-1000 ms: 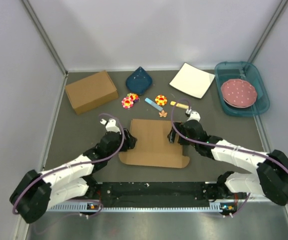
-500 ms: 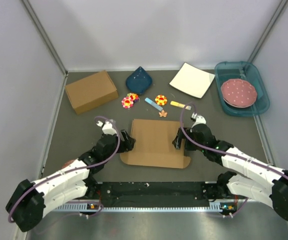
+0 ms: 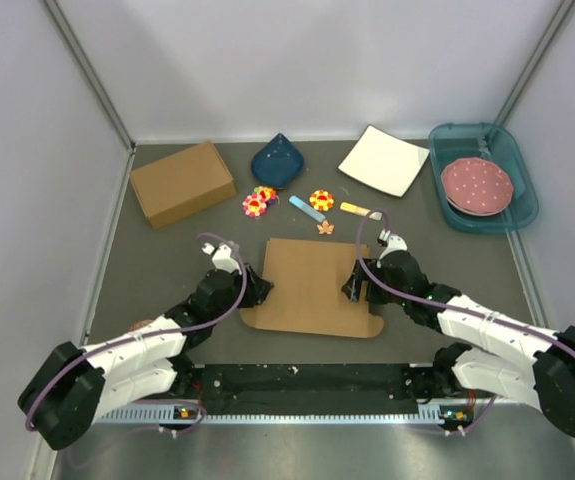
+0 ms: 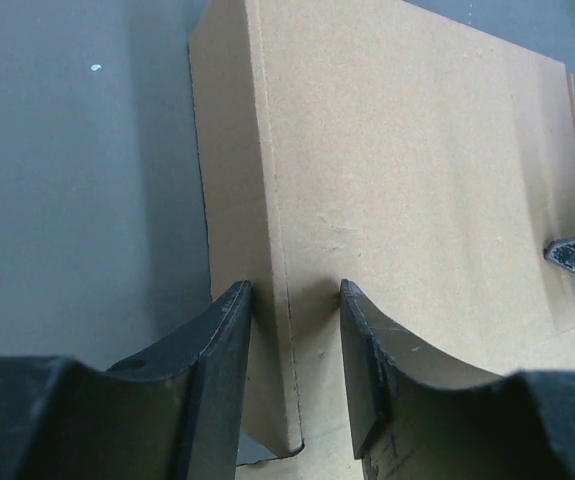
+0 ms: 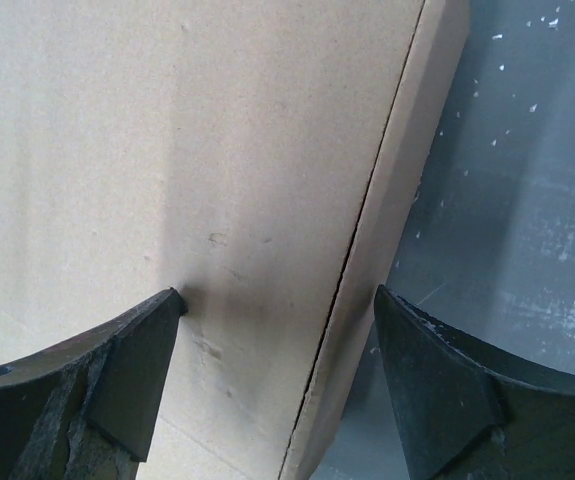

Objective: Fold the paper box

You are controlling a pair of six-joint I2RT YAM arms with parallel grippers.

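Here left claw (image 4: 292, 300), right claw (image 5: 277, 300) flank paper box (image 3: 312, 285).

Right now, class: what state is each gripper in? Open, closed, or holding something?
Left gripper: open, jaws partly apart astride the left side flap of the paper box, not clamped.
Right gripper: open wide, astride the box's right edge.

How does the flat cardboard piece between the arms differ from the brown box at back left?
The paper box lies flat and thin, with creases and flaps; the brown box stands deeper and blocky. The paper box has the left tool and right tool at its sides; the brown box sits alone. Both are plain brown cardboard.
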